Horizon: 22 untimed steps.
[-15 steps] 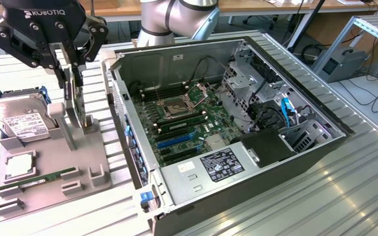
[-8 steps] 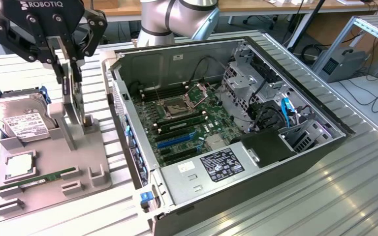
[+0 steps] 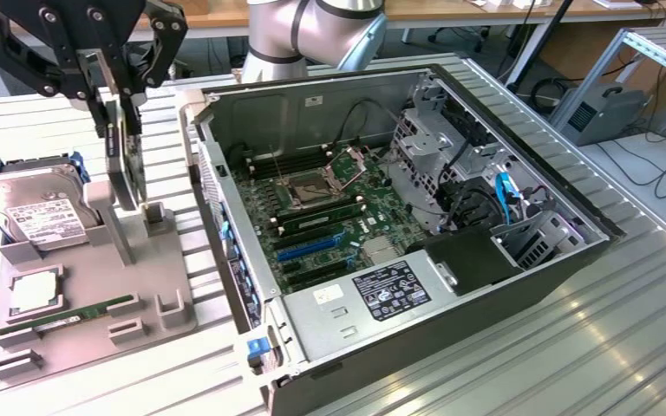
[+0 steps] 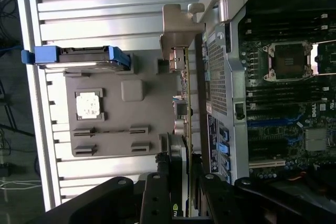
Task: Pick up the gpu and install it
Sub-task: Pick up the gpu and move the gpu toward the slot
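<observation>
The tool point(image 3: 121, 97) appears closed on the gpu point(image 3: 125, 165), one black finger on each flat face near the card's upper edge, so the card hangs edge-on straight below it. The card's lower edge sits between the upright posts of the grey holder tray point(image 3: 90, 286) under the tool; whether it has cleared them I cannot tell. I judge the card light but stiff and fragile. It is a thin board with a fan cooler on one face and bare connector contacts along the bottom, so a hold on the flat faces near the top, clear of fan and contacts, looks the safest, and it would likely tolerate little sideways bending. Just beside the tool, on the same tray, a hard drive point(image 3: 38, 217) leans in its blue-edged bracket. Lower on the tray lie a square processor point(image 3: 35, 299) and a narrow RAM stick point(image 3: 73, 316), all close enough to be clipped. On the tool's other side stands the open computer case point(image 3: 235, 260), its metal side wall very near the card. Beyond that wall the motherboard point(image 3: 327, 212) lies exposed with its blue expansion slot point(image 3: 310, 249), and a labelled power supply point(image 3: 394, 290), drive cage point(image 3: 426, 143) and loose cables crowd it, all resting on the slatted aluminium desk point(image 3: 519, 364)
</observation>
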### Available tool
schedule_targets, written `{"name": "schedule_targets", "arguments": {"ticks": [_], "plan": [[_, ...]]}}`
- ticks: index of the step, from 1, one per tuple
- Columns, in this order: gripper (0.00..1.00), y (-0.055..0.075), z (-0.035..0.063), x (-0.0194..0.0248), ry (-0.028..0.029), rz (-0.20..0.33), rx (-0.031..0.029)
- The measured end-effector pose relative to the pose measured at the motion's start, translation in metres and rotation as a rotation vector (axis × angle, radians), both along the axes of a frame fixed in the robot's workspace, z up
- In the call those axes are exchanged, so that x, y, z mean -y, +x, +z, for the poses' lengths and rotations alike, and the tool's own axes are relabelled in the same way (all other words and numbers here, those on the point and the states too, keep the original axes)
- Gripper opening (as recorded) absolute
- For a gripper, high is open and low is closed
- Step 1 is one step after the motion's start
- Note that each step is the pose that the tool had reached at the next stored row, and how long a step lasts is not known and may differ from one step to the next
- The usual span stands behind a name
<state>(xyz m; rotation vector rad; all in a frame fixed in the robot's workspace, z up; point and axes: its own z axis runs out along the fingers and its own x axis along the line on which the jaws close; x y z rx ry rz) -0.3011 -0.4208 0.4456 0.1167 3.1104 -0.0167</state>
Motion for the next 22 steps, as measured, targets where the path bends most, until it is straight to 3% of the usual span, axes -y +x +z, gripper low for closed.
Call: {"name": "schedule_targets", "arguments": {"ticks": [22], "plan": [[0.27,0.000,0.0300,0.0000,0.0000,0.000,-0.0006]]}}
